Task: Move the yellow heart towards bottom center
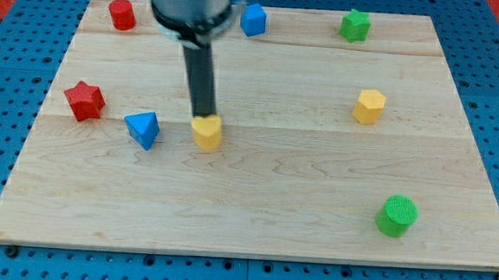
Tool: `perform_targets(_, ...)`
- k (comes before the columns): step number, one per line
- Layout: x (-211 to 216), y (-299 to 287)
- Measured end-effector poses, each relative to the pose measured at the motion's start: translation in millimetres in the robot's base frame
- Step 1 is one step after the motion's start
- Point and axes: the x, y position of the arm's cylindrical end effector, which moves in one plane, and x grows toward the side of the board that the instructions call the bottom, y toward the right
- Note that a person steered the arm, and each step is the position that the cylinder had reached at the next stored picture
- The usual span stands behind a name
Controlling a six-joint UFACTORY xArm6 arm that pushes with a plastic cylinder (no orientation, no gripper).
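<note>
Resting against the yellow heart's (206,133) top edge, my tip (202,116) — a bare rod, no jaws — is placed; the push toward bottom center is judged barely begun.

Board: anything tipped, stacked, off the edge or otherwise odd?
Nothing stands out. All eight blocks sit flat and apart on the wooden board, none over an edge. My tip rests against the top side of the yellow heart, with the blue triangle to its left.

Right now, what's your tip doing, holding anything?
My tip: no gripper, holds nothing; it sits against the top edge of the yellow heart.
</note>
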Motion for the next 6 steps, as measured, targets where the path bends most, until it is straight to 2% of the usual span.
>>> perform_targets(1,53,11)
perform_targets(2,29,11)
perform_targets(3,55,19)
perform_targets(4,105,16)
perform_targets(5,100,21)
perform_targets(6,119,70)
